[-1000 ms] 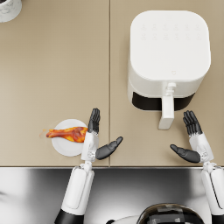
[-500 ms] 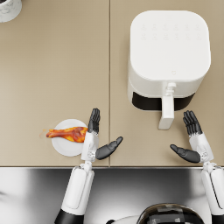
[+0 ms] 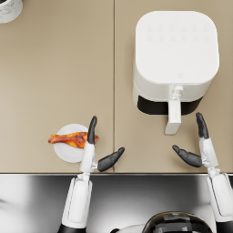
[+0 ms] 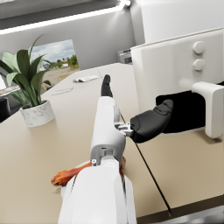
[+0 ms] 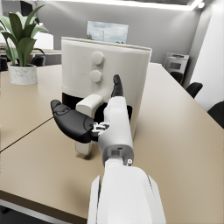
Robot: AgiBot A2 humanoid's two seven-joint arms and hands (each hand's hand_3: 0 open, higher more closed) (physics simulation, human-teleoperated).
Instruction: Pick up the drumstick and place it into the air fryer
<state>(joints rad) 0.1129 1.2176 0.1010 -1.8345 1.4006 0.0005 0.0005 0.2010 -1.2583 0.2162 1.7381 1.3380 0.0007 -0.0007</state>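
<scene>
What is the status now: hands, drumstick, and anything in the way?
Left hand open, over the plate edge. Right hand open, near air fryer handle. Drumstick on plate, not gripped. Nothing between plate and fryer.

Beige table (image 3: 54, 68), grey walls (image 4: 83, 39) (ceiling light strip (image 4: 65, 18))

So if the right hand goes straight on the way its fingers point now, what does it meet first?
Probably the air fryer: the right hand points at its front, beside the handle. How high it passes is unclear.
</scene>
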